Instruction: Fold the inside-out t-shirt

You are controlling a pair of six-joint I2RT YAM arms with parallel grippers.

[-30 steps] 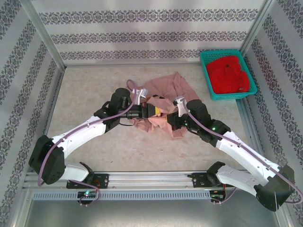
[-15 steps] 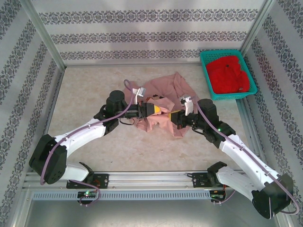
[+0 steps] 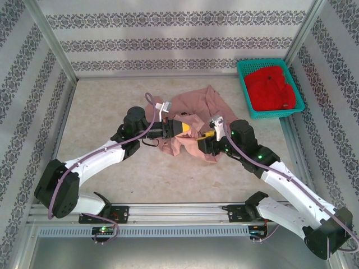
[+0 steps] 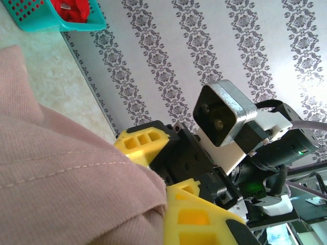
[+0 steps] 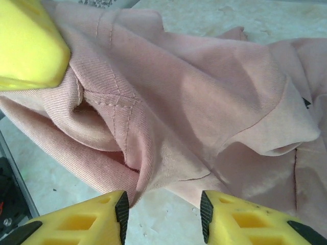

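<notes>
The inside-out t-shirt [image 3: 196,112] lies crumpled in the middle of the table, dusty pink with its seams showing. My left gripper [image 3: 188,128] is shut on a bunched fold of it at the near left side. In the left wrist view the cloth [image 4: 66,168] wraps over that gripper [image 4: 166,214]. My right gripper [image 3: 203,143] stands open at the shirt's near edge. In the right wrist view its fingers [image 5: 120,214] flank bare table just short of the shirt's hem [image 5: 168,117], holding nothing.
A teal basket [image 3: 244,89] with a bright red garment [image 3: 271,89] sits at the back right, by the wall. Patterned walls close the table on three sides. The two grippers are close together; the left one's yellow finger [image 5: 28,46] shows in the right wrist view.
My right gripper has opened and let go of the shirt, staying in place at the near edge. The left gripper keeps its grip and has barely moved.
</notes>
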